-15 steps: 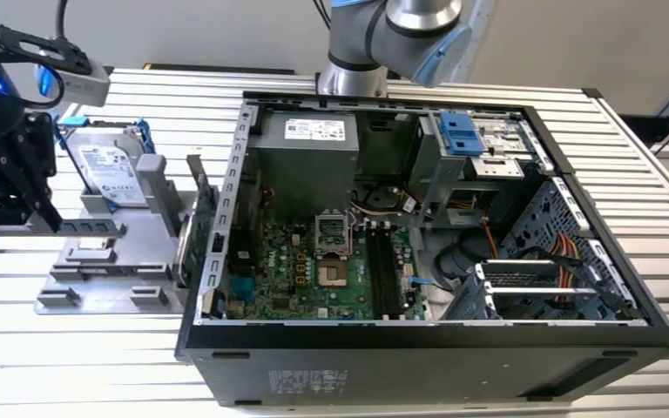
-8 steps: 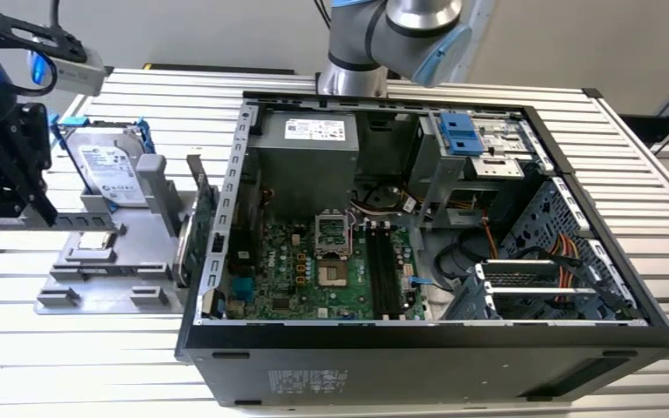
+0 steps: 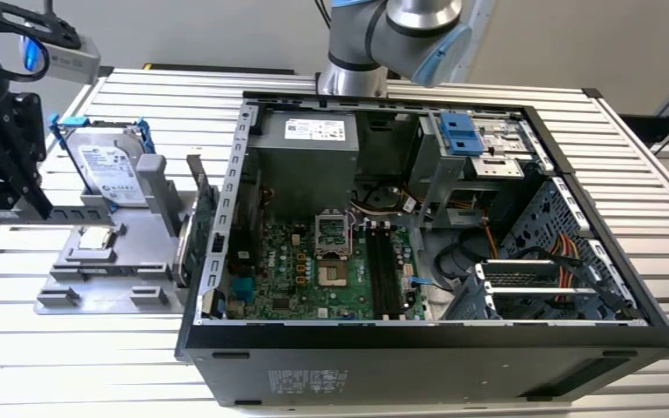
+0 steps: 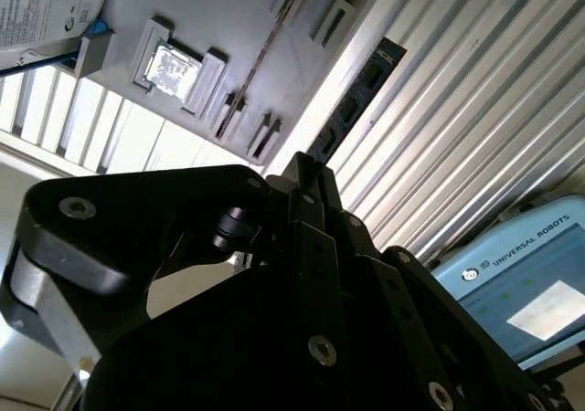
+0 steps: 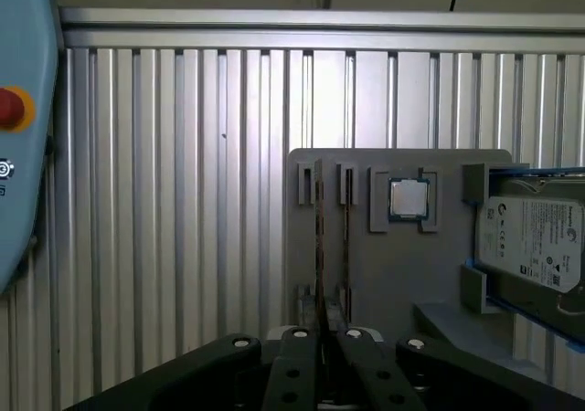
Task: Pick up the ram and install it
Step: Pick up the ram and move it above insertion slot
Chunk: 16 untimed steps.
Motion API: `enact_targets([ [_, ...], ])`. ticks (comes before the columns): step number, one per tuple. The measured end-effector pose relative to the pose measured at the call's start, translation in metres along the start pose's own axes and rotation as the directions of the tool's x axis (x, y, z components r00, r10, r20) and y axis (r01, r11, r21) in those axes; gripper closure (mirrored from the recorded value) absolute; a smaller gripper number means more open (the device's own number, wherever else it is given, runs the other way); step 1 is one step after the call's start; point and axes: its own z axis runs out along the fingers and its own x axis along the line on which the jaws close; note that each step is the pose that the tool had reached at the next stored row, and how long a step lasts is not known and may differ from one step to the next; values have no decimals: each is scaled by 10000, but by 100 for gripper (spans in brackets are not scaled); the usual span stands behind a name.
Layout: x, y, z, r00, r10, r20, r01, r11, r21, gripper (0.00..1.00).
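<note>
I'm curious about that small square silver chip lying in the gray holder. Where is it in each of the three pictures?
Exterior view: the silver chip lies in the gray holder, at the exterior view's left.
Second wrist view: the chip sits in a square recess of the holder.
First wrist view: the chip sits in the same recess.
Shared landmark: the hard drive in its blue frame, beside the chip.

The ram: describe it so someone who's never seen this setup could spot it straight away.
In the second wrist view, find the black hand; the ram is the dark narrow stick jutting from its closed fingertips, in front of the ribbed metal table. Unlike the thin edge-on strip in the grey holder, it shows a row of black chips.
</note>
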Motion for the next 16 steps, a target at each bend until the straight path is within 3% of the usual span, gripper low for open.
enact_targets([
  [16, -79, 5, -176, 10000, 0, 0, 0, 10000, -1, 100],
])
